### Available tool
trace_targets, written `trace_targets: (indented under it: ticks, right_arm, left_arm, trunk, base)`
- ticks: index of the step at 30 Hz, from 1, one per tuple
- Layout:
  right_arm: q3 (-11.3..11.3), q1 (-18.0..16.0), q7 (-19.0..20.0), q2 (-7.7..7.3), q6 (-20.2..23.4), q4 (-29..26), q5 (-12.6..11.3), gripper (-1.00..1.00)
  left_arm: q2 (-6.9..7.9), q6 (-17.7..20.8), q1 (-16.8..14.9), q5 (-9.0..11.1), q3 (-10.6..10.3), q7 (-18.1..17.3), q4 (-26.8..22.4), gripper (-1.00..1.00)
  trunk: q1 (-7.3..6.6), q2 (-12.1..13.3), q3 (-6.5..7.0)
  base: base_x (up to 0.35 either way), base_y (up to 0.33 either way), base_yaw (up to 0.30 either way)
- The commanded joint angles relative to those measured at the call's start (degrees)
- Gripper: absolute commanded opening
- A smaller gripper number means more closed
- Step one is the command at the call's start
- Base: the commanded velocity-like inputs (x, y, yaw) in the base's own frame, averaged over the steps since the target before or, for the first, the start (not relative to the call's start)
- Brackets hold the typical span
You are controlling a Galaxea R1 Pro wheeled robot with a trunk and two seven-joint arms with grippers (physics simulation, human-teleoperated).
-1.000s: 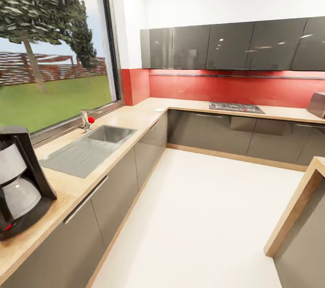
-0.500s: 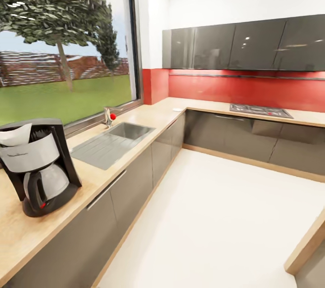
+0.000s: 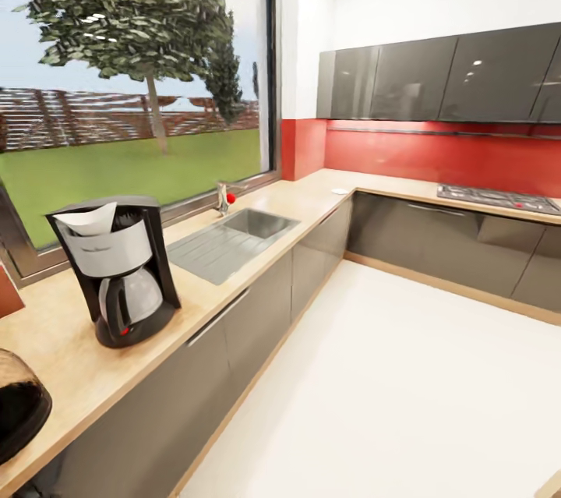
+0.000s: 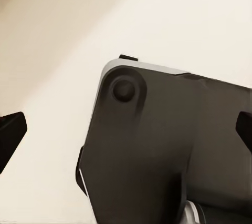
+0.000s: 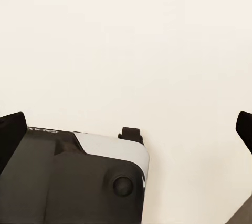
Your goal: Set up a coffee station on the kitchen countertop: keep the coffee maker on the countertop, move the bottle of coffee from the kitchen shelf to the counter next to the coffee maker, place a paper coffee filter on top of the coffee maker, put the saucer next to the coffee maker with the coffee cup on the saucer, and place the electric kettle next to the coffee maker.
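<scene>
Both hands' fingers were spread with nothing between them, so the robot next needed the kettle moved by the coffee maker.

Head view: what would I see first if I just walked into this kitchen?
Probably the black coffee maker standing on the light wood kitchen countertop, with a white paper coffee filter sitting in its top. Behind it a big window shows a tree and green grass, and a steel sink is set into the counter further along. A bright red wall strip runs under the dark cabinets at the back.
</scene>
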Motion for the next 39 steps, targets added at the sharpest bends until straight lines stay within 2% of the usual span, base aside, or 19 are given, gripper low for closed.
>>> trace_targets:
  ticks: [1,13,39]
  right_arm:
    - [0.3,-0.1,0.1,-0.01,-0.2,0.1,0.0,1.00]
    - [0.3,-0.1,0.1,-0.02,-0.2,0.1,0.0,1.00]
    - [0.3,-0.1,0.1,-0.02,-0.2,0.1,0.0,1.00]
  left_arm:
    - [-0.01,-0.2,-0.1,0.1,0.2,0.1,0.0,1.00]
    - [0.14,-0.2,-0.1,0.2,0.2,0.3,0.0,1.00]
    - [0.32,-0.3,-0.1,0.1,0.2,0.1,0.0,1.00]
  trunk:
    - [0.01,-0.1,-0.13]
    - [0.01,-0.1,-0.13]
    - [0.01,-0.1,-0.13]
  base:
    - [-0.232,0.103,0.280]
    - [-0.261,0.113,0.280]
    - [-0.010,0.002,0.280]
